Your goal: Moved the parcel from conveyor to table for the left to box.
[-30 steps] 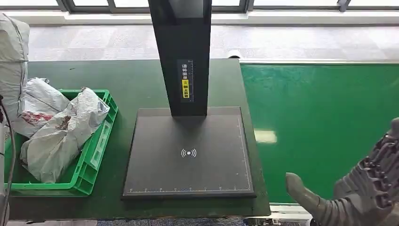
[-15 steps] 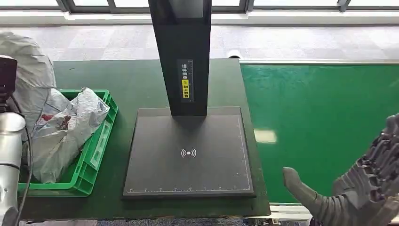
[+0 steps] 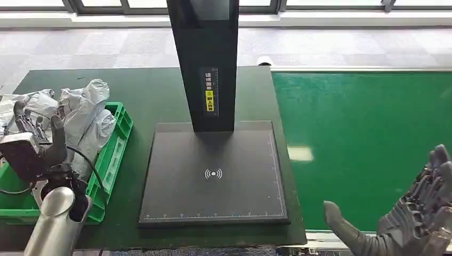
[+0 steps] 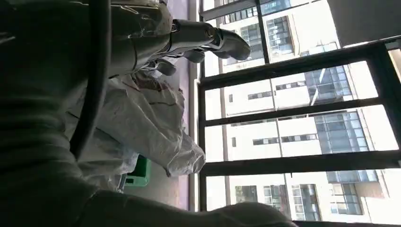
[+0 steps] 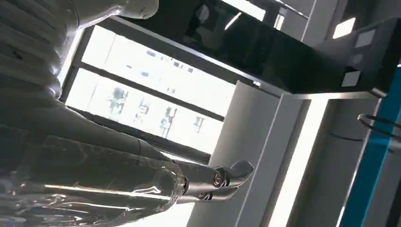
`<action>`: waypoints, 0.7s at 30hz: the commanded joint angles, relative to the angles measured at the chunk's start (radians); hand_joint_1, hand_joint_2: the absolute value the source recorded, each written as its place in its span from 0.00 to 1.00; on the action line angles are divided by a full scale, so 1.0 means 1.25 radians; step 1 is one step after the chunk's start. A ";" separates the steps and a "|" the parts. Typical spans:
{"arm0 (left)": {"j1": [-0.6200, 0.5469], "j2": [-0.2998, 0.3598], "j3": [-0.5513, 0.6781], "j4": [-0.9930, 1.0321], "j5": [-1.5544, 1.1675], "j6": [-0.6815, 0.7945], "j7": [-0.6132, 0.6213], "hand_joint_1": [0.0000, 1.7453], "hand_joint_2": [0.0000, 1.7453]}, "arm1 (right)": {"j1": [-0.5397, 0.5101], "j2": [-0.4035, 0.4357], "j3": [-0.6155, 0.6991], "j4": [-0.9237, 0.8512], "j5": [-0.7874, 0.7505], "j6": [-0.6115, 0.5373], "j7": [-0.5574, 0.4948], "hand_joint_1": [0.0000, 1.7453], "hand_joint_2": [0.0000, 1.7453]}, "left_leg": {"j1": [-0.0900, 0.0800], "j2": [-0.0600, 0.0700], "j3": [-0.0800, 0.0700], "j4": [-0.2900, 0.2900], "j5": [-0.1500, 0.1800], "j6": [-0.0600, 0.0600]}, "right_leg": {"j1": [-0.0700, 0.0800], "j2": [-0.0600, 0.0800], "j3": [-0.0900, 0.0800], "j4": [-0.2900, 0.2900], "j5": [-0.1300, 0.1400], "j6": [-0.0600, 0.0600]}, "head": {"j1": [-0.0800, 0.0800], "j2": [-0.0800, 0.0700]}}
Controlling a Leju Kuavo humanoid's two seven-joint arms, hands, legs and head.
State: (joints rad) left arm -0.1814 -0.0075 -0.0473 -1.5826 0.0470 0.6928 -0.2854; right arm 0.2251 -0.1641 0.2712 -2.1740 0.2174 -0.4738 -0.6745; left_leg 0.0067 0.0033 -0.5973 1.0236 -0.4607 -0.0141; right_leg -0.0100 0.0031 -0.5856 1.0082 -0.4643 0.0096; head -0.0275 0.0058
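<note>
Several crumpled grey parcels [image 3: 85, 120] lie heaped in the green crate [image 3: 113, 160] at the table's left. My left hand [image 3: 34, 141] is over the crate's near end, fingers and thumb spread and pointing up, right beside the heap. In the left wrist view its fingers [image 4: 208, 40] stretch out straight, with a grey parcel [image 4: 142, 118] lying past them and nothing gripped. My right hand [image 3: 408, 224] hovers at the near edge of the green conveyor belt [image 3: 362, 128], fingers apart and holding nothing.
A black scanner plate [image 3: 213, 178] with a tall black post [image 3: 205, 64] stands mid-table, between crate and belt. The dark green table [image 3: 152, 90] shows bare behind the crate. No parcel lies on the visible belt. Windows run along the far wall.
My left arm swung in from the far left and came down with a grey parcel, which now rests on the heap in the crate. My right hand dropped a little.
</note>
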 commanded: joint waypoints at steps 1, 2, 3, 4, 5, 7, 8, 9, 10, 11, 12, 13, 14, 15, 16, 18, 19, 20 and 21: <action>0.081 -0.059 0.043 -0.170 -0.082 0.004 -0.031 0.00 0.00 | 0.011 0.080 -0.047 -0.008 -0.006 0.008 0.036 0.00 1.00 | 0.000 0.001 0.001 -0.001 0.000 0.000 | 0.000 0.001 0.001 -0.001 0.000 0.000 | 0.000 0.000; 0.089 -0.052 0.039 -0.183 -0.058 0.004 -0.032 0.00 0.00 | 0.009 0.088 -0.052 -0.007 -0.007 0.001 0.040 0.00 1.00 | 0.000 0.001 0.002 -0.001 0.000 0.000 | 0.000 0.001 0.001 -0.001 0.000 0.000 | 0.000 0.000; 0.096 -0.050 0.040 -0.194 -0.021 0.004 -0.051 0.00 0.00 | 0.005 0.095 -0.058 -0.007 -0.024 -0.010 0.047 0.00 1.00 | 0.000 0.001 0.001 -0.001 0.000 0.000 | 0.000 0.001 0.001 0.000 0.000 0.000 | 0.000 0.000; 0.099 -0.042 0.029 -0.199 -0.005 0.004 -0.052 0.00 0.00 | 0.005 0.100 -0.063 -0.007 -0.029 -0.017 0.049 0.00 1.00 | 0.000 0.001 0.002 -0.001 0.000 0.000 | 0.000 0.001 0.002 -0.001 0.000 0.000 | 0.000 0.000; 0.103 -0.026 0.010 -0.206 0.021 0.004 -0.057 0.00 0.00 | 0.007 0.104 -0.068 -0.008 -0.037 -0.030 0.050 0.00 1.00 | 0.000 0.001 0.001 -0.001 0.000 0.000 | 0.000 0.001 0.001 -0.001 0.000 0.000 | 0.000 0.000; 0.110 0.003 -0.029 -0.231 0.071 -0.017 -0.080 0.00 0.00 | 0.018 0.118 -0.083 -0.016 -0.072 -0.063 0.057 0.00 1.00 | 0.000 0.001 0.005 -0.004 0.001 0.000 | 0.000 0.001 0.005 -0.004 0.001 -0.001 | 0.000 0.000; 0.114 0.008 -0.037 -0.245 0.086 -0.025 -0.085 0.00 0.00 | 0.022 0.119 -0.084 -0.018 -0.087 -0.065 0.059 0.00 1.00 | 0.000 0.000 0.001 -0.001 0.000 0.000 | 0.000 0.000 0.001 0.000 0.000 0.000 | 0.000 0.000; 0.116 0.011 -0.039 -0.248 0.091 -0.029 -0.084 0.00 0.00 | 0.023 0.119 -0.084 -0.018 -0.093 -0.066 0.060 0.00 1.00 | 0.000 0.000 0.002 -0.001 0.000 0.000 | 0.000 0.000 0.002 -0.001 0.000 0.000 | 0.000 0.000; 0.121 0.018 -0.044 -0.262 0.130 -0.055 -0.072 0.00 0.00 | 0.028 0.123 -0.088 -0.019 -0.109 -0.071 0.064 0.00 1.00 | 0.000 0.000 0.002 -0.002 0.000 0.000 | 0.000 -0.001 0.003 -0.001 0.000 -0.001 | 0.000 0.000; 0.124 0.017 -0.043 -0.269 0.158 -0.073 -0.076 0.00 0.00 | 0.029 0.122 -0.088 -0.019 -0.116 -0.071 0.064 0.00 1.00 | 0.000 0.000 0.003 -0.002 0.000 0.000 | 0.001 -0.001 0.003 -0.002 0.000 -0.001 | 0.000 0.000; 0.130 0.024 -0.043 -0.271 0.176 -0.089 -0.072 0.00 0.00 | 0.030 0.123 -0.088 -0.017 -0.133 -0.069 0.063 0.00 1.00 | 0.000 0.000 0.003 -0.002 0.000 0.000 | 0.000 -0.001 0.003 -0.002 0.000 -0.001 | 0.000 0.000; 0.133 0.022 -0.040 -0.278 0.228 -0.135 -0.079 0.00 0.00 | 0.029 0.127 -0.091 -0.016 -0.141 -0.075 0.059 0.00 1.00 | 0.000 0.000 0.002 -0.001 0.000 0.000 | 0.000 -0.001 0.002 -0.001 0.000 0.000 | 0.000 0.000; 0.135 0.026 -0.039 -0.276 0.238 -0.150 -0.082 0.00 0.00 | 0.027 0.127 -0.091 -0.015 -0.145 -0.077 0.059 0.00 1.00 | 0.001 0.000 0.003 -0.002 0.000 0.000 | 0.001 -0.001 0.003 -0.002 0.000 -0.001 | 0.000 0.000; 0.134 0.028 -0.042 -0.273 0.238 -0.157 -0.083 0.00 0.00 | 0.025 0.126 -0.092 -0.014 -0.148 -0.077 0.060 0.00 1.00 | 0.000 0.000 0.004 -0.003 0.000 0.000 | 0.000 -0.001 0.004 -0.002 0.000 -0.001 | 0.000 0.000; 0.134 0.034 -0.047 -0.267 0.244 -0.176 -0.072 0.00 0.00 | 0.025 0.126 -0.093 -0.013 -0.152 -0.078 0.062 0.00 1.00 | 0.000 0.000 0.002 -0.001 0.000 0.000 | 0.000 -0.001 0.002 -0.001 0.000 0.000 | 0.000 0.000; 0.133 0.030 -0.045 -0.259 0.249 -0.184 -0.070 0.00 0.00 | 0.028 0.124 -0.094 -0.013 -0.154 -0.078 0.062 0.00 1.00 | 0.000 0.000 0.003 -0.002 0.001 0.000 | 0.000 -0.001 0.003 -0.002 0.000 -0.001 | 0.000 0.000; 0.133 0.030 -0.045 -0.259 0.249 -0.184 -0.070 0.00 0.00 | 0.028 0.124 -0.094 -0.013 -0.154 -0.078 0.062 0.00 1.00 | 0.001 -0.001 0.002 -0.001 0.000 0.000 | 0.001 -0.001 0.002 -0.001 0.000 0.000 | 0.000 0.000; 0.133 0.030 -0.045 -0.259 0.249 -0.184 -0.070 0.00 0.00 | 0.028 0.124 -0.094 -0.013 -0.154 -0.078 0.062 0.00 1.00 | 0.000 -0.001 0.003 -0.003 0.001 0.000 | 0.000 -0.001 0.003 -0.002 0.000 -0.001 | 0.000 0.000; 0.133 0.030 -0.046 -0.259 0.256 -0.194 -0.069 0.00 0.00 | 0.029 0.124 -0.095 -0.013 -0.155 -0.078 0.061 0.00 1.00 | 0.000 -0.001 0.002 -0.001 0.000 0.000 | 0.000 -0.001 0.003 -0.001 0.000 0.000 | 0.000 0.000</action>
State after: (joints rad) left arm -0.0185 -0.0175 -0.0587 -1.9204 0.3456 0.4757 -0.3799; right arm 0.2588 -0.0431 0.1980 -2.2061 0.0336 -0.5684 -0.6016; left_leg 0.0069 0.0033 -0.5962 1.0234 -0.4605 -0.0141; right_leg -0.0099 0.0024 -0.5843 1.0082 -0.4643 0.0096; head -0.0279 0.0057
